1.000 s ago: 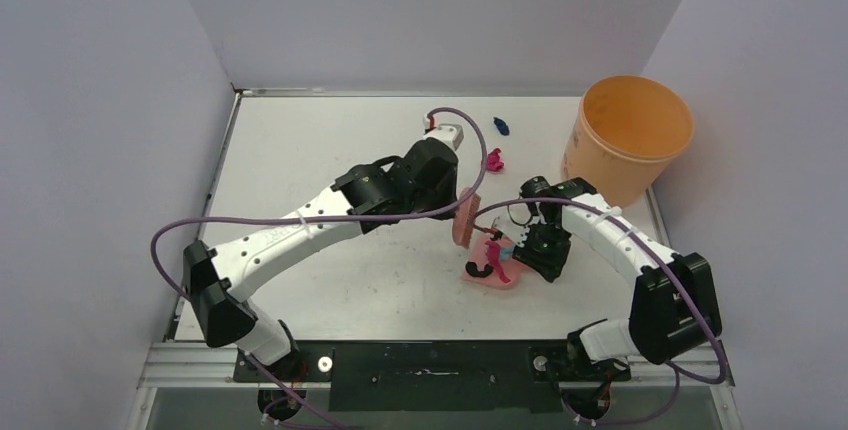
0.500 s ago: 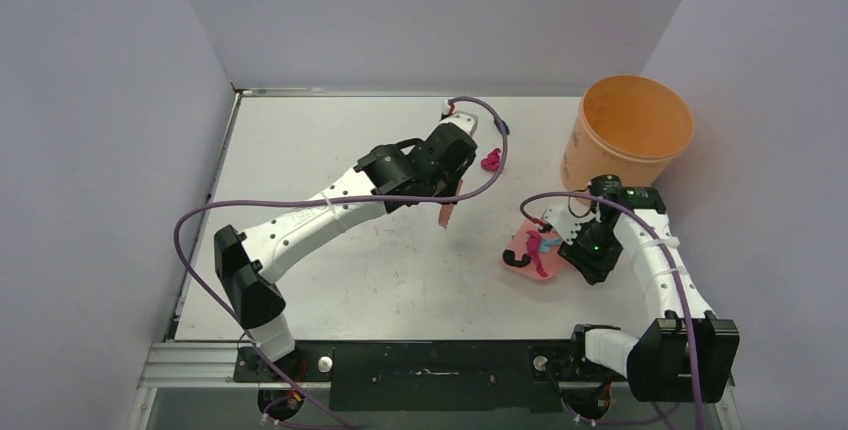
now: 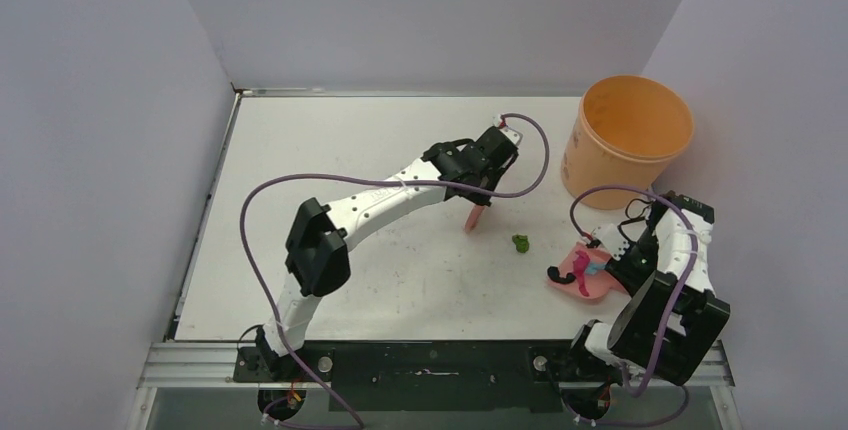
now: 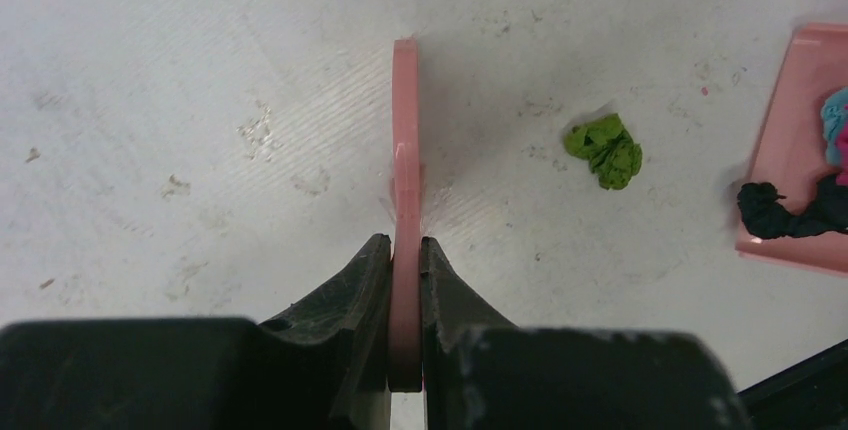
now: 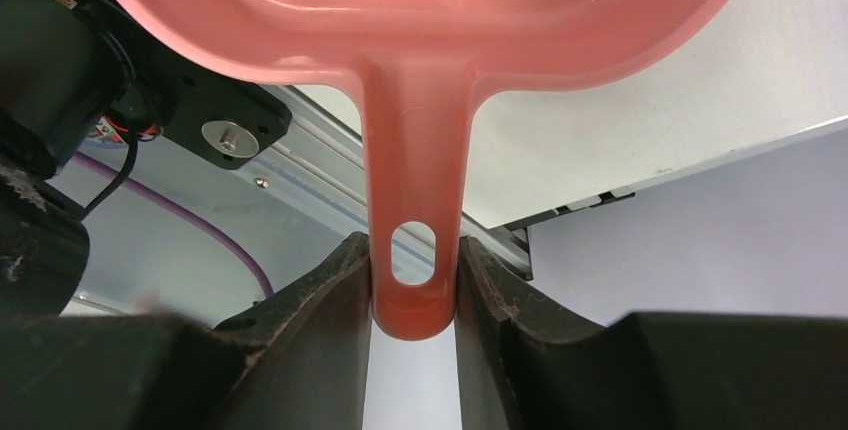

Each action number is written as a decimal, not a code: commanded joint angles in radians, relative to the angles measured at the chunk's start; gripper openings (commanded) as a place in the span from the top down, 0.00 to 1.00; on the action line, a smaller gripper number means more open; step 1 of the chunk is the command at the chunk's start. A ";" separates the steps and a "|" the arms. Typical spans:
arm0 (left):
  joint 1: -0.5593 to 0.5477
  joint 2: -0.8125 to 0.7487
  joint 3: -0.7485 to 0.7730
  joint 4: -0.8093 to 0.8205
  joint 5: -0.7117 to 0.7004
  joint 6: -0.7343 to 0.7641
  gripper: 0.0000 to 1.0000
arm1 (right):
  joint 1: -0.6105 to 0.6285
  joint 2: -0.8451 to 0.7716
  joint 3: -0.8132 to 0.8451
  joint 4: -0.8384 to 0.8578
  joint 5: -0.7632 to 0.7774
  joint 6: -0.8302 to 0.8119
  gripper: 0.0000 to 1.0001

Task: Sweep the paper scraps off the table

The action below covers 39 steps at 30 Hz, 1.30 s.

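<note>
- Left fingers [image 4: 372,268]: pressed onto a pink brush [image 4: 405,150], one finger on each flat side. The wrist view shows the brush edge-on, as a thin upright strip running toward the top of the frame.
- In the overhead view the pink brush [image 3: 473,218] hangs below the left fingers [image 3: 480,182] just right of frame centre, slightly tilted. Its lower end is down at the surface [image 3: 330,170]; contact cannot be confirmed.
- Right fingers [image 5: 350,280]: pinching the handle of a pink dustpan [image 5: 420,10], one finger on each side, close to the handle's hanging hole. The pan body fills the top of that frame.
- Green scrap [image 3: 521,244]: lies loose on the surface, centre-right of the overhead frame, between brush and dustpan and apart from both. In the left wrist view it sits right of the brush [image 4: 603,150], untouched.
- Pink dustpan [image 3: 585,275]: lower right of the overhead frame, near the right edge of the surface. Whether it rests on the surface or is held off it cannot be told.
- Contents of the dustpan: a dark scrap [image 3: 563,273], a magenta scrap [image 3: 582,275] and a cyan scrap [image 3: 597,265], bunched together.
- Orange bucket [image 3: 628,140]: upright at the upper right, mouth open upward, well apart from the green scrap.
</note>
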 commanded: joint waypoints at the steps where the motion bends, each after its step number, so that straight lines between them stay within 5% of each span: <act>1: -0.002 0.098 0.160 0.052 0.081 0.041 1.00 | 0.000 0.011 -0.004 0.009 0.018 -0.067 0.94; 8: -0.032 0.178 0.231 0.069 0.195 -0.039 1.00 | 0.090 0.064 -0.034 0.115 0.060 0.025 0.94; 18: -0.104 0.096 0.119 0.232 0.341 -0.213 1.00 | 0.236 0.138 -0.033 0.159 -0.045 0.139 0.94; 39: -0.119 -0.123 0.141 0.148 0.058 -0.130 1.00 | 0.242 -0.016 -0.030 0.098 -0.306 0.085 0.94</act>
